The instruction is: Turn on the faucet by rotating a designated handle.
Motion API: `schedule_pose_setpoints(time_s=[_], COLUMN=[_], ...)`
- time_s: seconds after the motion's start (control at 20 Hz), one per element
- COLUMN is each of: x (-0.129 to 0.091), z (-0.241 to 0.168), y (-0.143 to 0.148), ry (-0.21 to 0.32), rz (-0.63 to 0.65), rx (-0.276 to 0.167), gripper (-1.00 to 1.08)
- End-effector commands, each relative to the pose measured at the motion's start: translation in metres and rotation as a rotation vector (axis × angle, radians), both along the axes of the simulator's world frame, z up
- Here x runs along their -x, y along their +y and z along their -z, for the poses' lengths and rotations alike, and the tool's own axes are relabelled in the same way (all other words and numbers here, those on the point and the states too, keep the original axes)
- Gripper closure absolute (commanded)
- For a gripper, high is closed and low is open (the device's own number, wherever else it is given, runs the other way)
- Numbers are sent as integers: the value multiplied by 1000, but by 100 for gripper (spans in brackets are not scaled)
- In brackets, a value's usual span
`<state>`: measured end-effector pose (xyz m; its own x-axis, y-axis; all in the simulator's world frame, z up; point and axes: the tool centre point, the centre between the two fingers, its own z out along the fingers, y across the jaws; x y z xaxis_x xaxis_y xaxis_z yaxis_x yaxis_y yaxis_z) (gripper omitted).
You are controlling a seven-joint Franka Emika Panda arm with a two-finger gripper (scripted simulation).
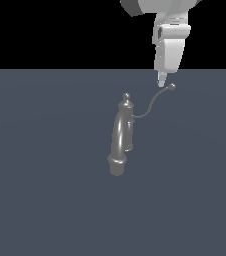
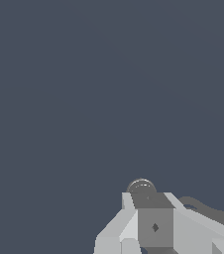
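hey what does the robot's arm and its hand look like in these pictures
The arm is smooth and glossy, white with a grey patch at its upper edge. Below it the hand is a boxy white block narrowing to pale fingers. In the wrist view the hand shows flat, angular light-grey panels around a darker grey square face bearing a small dark diamond mark. No cables or lettering are visible.

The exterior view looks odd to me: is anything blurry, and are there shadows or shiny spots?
Exterior view: evenly sharp, no blur; the faucet shows soft bright streaks along its spout, yet neither it nor the handle casts a visible shadow on the floor; above is plain black. Wrist view: flat lighting, the tool pale grey, with a thin bright rim on the handle's ball tip.
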<state>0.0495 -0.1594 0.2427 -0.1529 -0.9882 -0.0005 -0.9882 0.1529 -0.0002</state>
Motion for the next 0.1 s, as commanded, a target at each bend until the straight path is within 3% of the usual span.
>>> schedule_pose_setpoints(time_s=[0.0, 0.05], x=[-7, -7], z=[0, 0], y=[-3, -3], ry=[0, 0], rz=[4, 4], rx=[0, 0], gripper=[108, 108])
